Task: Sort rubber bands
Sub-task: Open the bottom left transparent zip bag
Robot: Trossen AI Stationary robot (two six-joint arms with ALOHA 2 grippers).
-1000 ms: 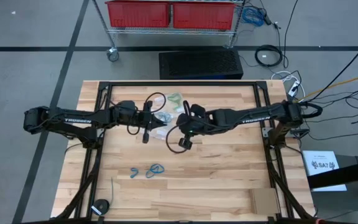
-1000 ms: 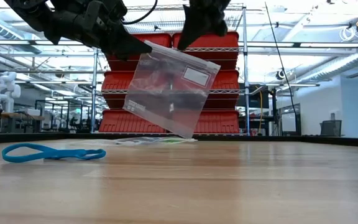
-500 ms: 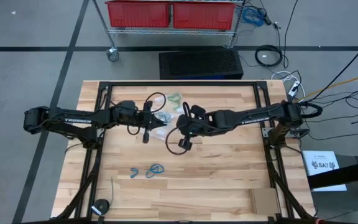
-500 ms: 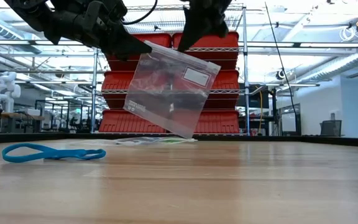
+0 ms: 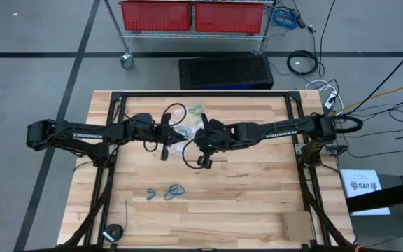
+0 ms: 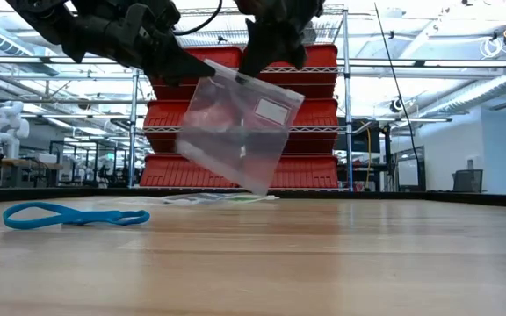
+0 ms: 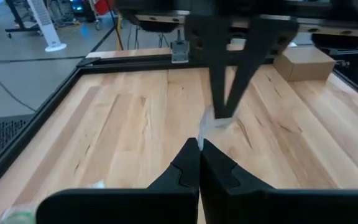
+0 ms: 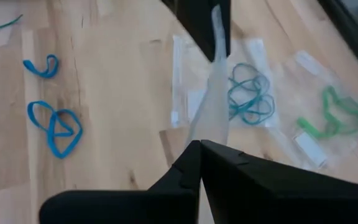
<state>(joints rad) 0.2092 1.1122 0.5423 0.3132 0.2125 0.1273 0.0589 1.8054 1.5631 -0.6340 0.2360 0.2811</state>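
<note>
Both arms reaching in over the counter (image 5: 257, 203) middle, meeting above its far half. Left pincer (image 6: 202, 68) fully closed, pinching one top corner of a clear zip bag (image 6: 240, 132) held up in the air. Right pincer (image 6: 246, 70) also fully closed, gripping the same bag's top edge just beside the left one. Bag hanging tilted, lower corner just above the wood, white label patch near its top.

Seen from the right wrist, bag edge (image 8: 210, 106) running up from the closed fingers (image 8: 188, 168) to the other pincer's dark tip. Seen from the left wrist, closed fingers (image 7: 191, 165) with a bit of clear plastic (image 7: 209, 124) beyond, the right pincer (image 7: 229, 106) coming down onto it.

Bright blue bands (image 5: 165, 192) lying loose on the near left part of the counter, well apart from both pincers; same bands (image 8: 55, 124) visible from the right wrist, and one (image 6: 73, 214) flat on the wood in the low view. Teal bands (image 8: 250, 96) inside a flat bag lying below the pincers. Green bands (image 8: 331, 115) inside another flat bag just beside that one, toward the far edge (image 5: 196, 110).
</note>
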